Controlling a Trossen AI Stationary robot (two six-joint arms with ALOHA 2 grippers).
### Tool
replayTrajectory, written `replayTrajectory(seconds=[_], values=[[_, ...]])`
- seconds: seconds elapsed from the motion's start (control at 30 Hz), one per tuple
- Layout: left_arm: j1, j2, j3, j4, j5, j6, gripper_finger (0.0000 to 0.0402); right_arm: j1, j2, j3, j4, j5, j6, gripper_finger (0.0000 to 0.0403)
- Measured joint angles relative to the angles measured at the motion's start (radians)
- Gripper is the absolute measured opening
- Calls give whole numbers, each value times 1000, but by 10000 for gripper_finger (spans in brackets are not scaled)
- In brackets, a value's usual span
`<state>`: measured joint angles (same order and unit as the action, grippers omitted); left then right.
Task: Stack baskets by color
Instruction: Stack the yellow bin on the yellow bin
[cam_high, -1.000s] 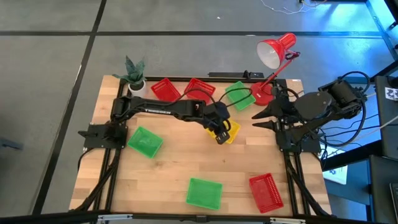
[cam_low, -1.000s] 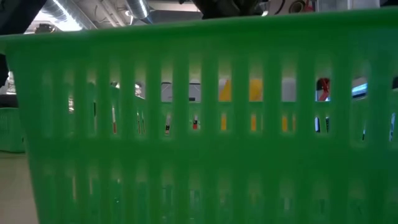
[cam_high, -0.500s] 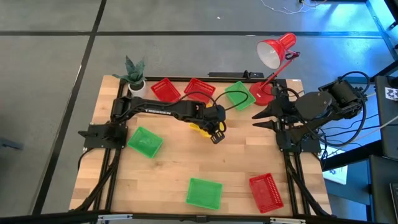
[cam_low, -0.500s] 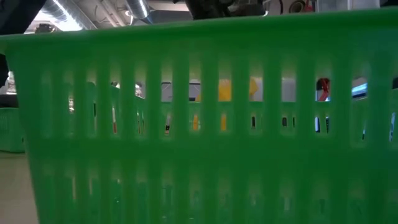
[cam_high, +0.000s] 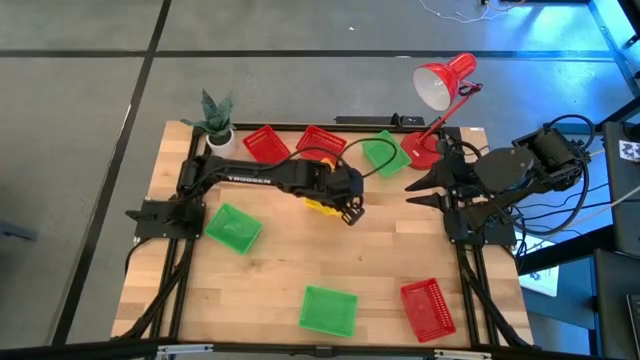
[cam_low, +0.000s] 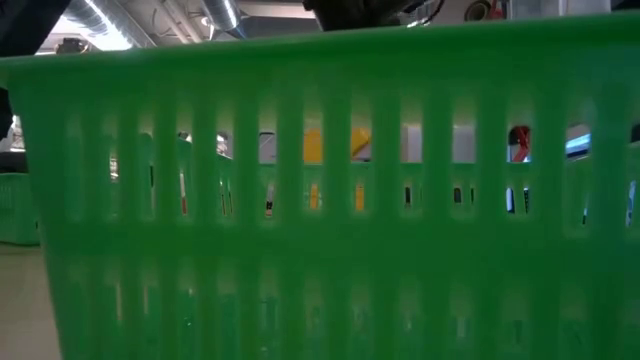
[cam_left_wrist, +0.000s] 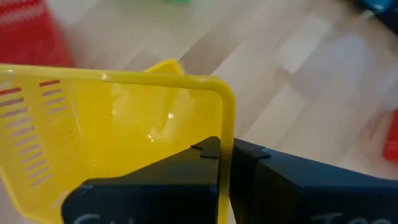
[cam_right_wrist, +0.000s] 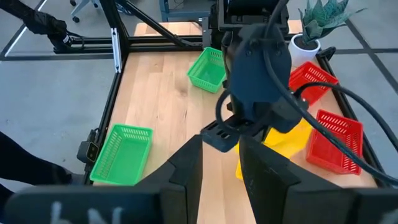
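Observation:
My left gripper (cam_high: 348, 211) reaches over the table's middle, shut on a yellow basket (cam_high: 318, 205), which also shows in the right wrist view (cam_right_wrist: 283, 146). Two red baskets (cam_high: 265, 143) (cam_high: 320, 141) and a green one (cam_high: 385, 152) sit on their bottoms along the far edge. Further green baskets (cam_high: 232, 227) (cam_high: 328, 310) and a red one (cam_high: 428, 307) lie nearer. My right gripper (cam_high: 410, 195) waits open, raised at the right edge, touching nothing. My left gripper has the yellow basket's side wall next to a corner (cam_left_wrist: 227, 118), one finger inside the basket and one outside, with the rim between them. The fingers slant down from the table's left side. The basket sits tilted in the hold; whether its bottom is off the table I cannot tell.
A potted plant (cam_high: 216, 120) stands at the far left corner and a red desk lamp (cam_high: 440, 90) at the far right. A green basket (cam_low: 320, 200) fills the low view. Bare wood lies in the table's middle and near left.
My left gripper has gone a little toward the table's left edge and up, and its wrist has rolled. The yellow basket came along: it showed to the right of the fingers a second ago and now shows to their left.

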<state>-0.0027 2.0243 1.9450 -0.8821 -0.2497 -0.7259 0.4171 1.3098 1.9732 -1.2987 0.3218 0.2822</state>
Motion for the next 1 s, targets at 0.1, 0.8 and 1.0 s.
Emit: replayTrajectory(seconds=[0.1, 0.8, 1.0], values=[[13, 0, -2, -47, 5, -88, 0, 0, 0, 0, 0, 0, 29, 105], [30, 95, -18, -6, 56, -291, 0, 0, 0, 0, -16, -34, -2, 105], [42, 130, -18, 30, 169, -275, 17, 0, 0, 0, -24, -36, -2, 105]])
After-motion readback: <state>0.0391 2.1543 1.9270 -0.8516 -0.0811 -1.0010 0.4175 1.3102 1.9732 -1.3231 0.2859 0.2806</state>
